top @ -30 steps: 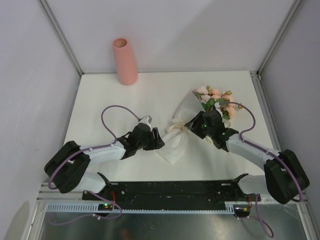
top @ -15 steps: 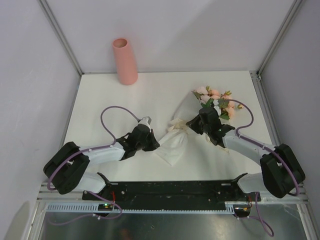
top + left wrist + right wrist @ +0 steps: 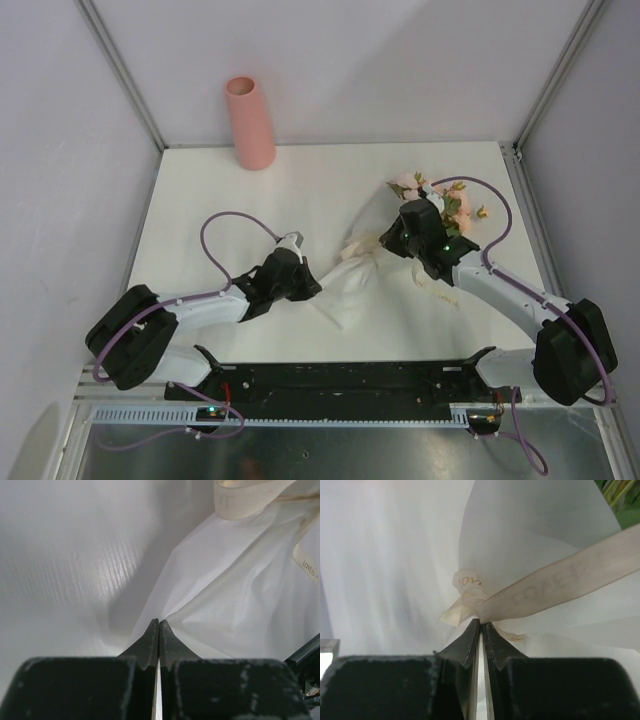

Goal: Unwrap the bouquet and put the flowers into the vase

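Note:
The bouquet lies on the white table, its paper cone (image 3: 345,295) pointing toward the near edge and its flowers (image 3: 447,205), pale pink roses with green leaves, at the far right. My left gripper (image 3: 308,283) is shut, its tips (image 3: 159,622) pinching the left edge of the white paper (image 3: 240,595). My right gripper (image 3: 385,243) is shut at the knot, and the cream ribbon (image 3: 555,582) runs taut from its tips (image 3: 481,622) to the upper right. The salmon-pink vase (image 3: 251,123) stands upright at the far left, away from both arms.
Metal frame posts (image 3: 125,75) and grey walls bound the table at left, back and right. A black rail (image 3: 340,378) with the arm bases lies along the near edge. A second ribbon tail (image 3: 245,502) hangs above the paper in the left wrist view.
Both grippers have gone from open to shut. The right gripper rose a little, drawing the ribbon taut. The left one stayed in place at the paper's edge.

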Controlling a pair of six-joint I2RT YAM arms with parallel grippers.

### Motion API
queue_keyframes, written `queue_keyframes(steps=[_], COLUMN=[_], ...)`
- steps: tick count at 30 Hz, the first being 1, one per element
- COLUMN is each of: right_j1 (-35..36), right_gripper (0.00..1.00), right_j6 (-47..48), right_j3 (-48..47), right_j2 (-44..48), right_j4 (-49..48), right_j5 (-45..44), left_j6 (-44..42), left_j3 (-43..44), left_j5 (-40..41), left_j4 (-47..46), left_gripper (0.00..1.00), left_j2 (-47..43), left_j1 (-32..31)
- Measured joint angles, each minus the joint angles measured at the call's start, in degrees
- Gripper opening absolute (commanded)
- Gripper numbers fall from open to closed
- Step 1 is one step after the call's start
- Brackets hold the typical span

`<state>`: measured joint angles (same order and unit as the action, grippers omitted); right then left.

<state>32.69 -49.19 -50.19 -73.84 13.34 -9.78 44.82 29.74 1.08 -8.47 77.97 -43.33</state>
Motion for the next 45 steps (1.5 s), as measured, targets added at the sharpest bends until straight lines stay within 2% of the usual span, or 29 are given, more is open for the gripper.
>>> queue_keyframes(steps=[4, 5, 10, 14, 22, 31, 36, 38, 40, 45], right_j1=[0.09, 0.09, 0.42, 0.92, 1.05, 1.09, 1.55, 1.88, 2.29, 3.32], right_gripper=[0.08, 0.1, 0.34, 0.43, 0.46, 0.46, 0.46, 0.46, 0.41, 0.06], right_j6=[4.98, 6.64, 13.92, 19.82, 32.24, 40.96, 43.28, 43.56, 43.74, 44.17], right_j3=[-2.71, -3.58, -7.48, -8.37, -12.17, -18.84, -19.71, -19.71, -19.74, -19.78], right_j2=[-1.4, -1.66, -2.03, -2.62, -12.07, -23.8, -25.81, -26.27, -26.73, -27.26], right_j4=[3.21, 4.04, 7.82, 7.41, 4.63, 4.92, 5.68, 5.77, 5.81, 6.08], right_j5=[-0.33, 0.04, 4.09, 7.8, 10.73, 11.04, 11.76, 11.87, 11.91, 11.78], left_j6=[-0.09, -0.09, -0.07, -0.11, -0.24, -0.22, -0.22, -0.22, -0.22, -0.22], left_j3=[-0.04, -0.04, -0.04, -0.07, -1.14, -2.12, -2.21, -2.21, -2.21, -2.21], left_j5=[-0.15, -0.24, -0.37, -1.42, -2.71, -2.8, -2.8, -2.8, -2.82, -2.82], left_j4=[0.66, 0.74, 0.87, 0.83, -0.13, -0.68, -0.9, -0.9, -0.92, -0.92], left_gripper=[0.0, 0.0, 0.0, 0.0, 0.0, 0.0, 0.0, 0.0, 0.0, 0.0], left_j2=[0.0, 0.0, 0.0, -0.13, -0.83, -1.01, -1.01, -1.01, -1.01, -1.01], left_j1=[0.0, 0.0, -0.07, -0.17, -0.33, -0.42, -0.42, -0.44, -0.44, -0.44])
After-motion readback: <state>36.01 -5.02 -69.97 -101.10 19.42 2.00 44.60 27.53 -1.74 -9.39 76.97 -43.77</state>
